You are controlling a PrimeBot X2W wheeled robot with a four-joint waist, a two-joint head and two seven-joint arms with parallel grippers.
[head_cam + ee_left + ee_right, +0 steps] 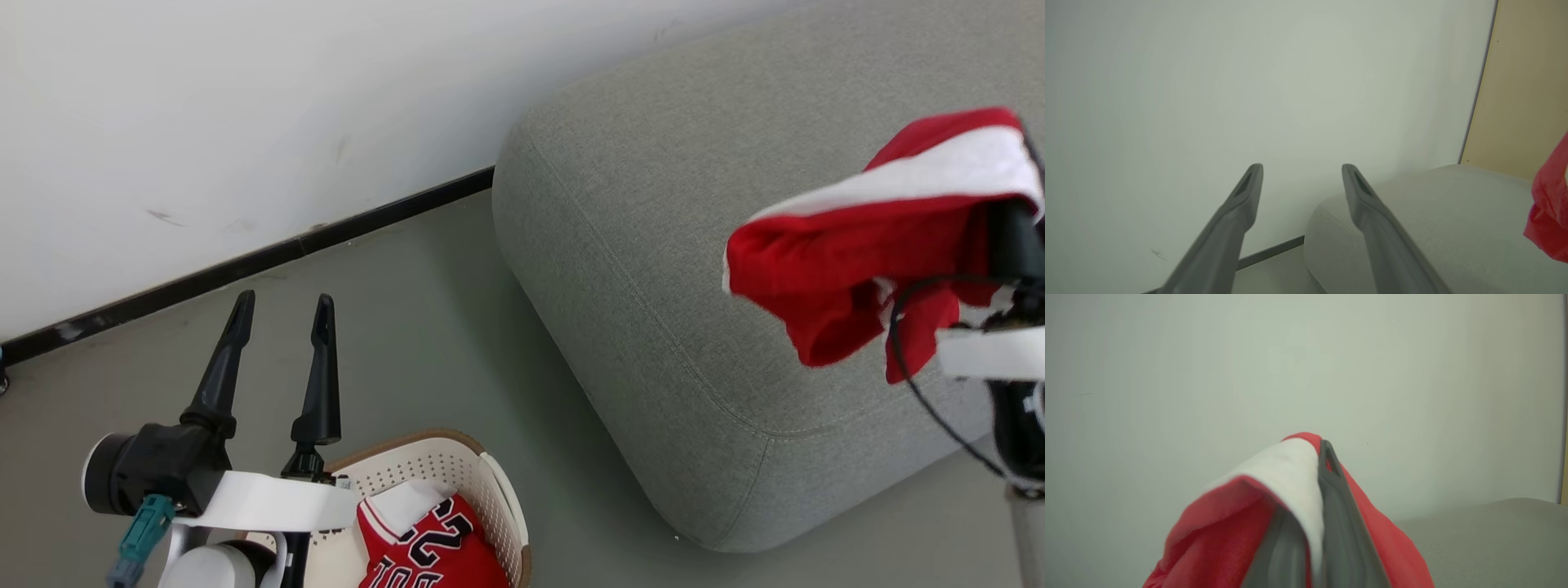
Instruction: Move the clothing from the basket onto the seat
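While your right gripper [1327, 452] clamps tight on red shorts [849, 245], white stripe folded over finger, cloth hangs over grey seat [653, 245]. You see left gripper [285, 298] spread wide, nothing between fingers, above floor [424, 327], tips toward wall [245, 106]. Red jersey [424, 547] with black numbers lies inside basket [441, 465]. Basket sits on floor, near seat, apart from it.
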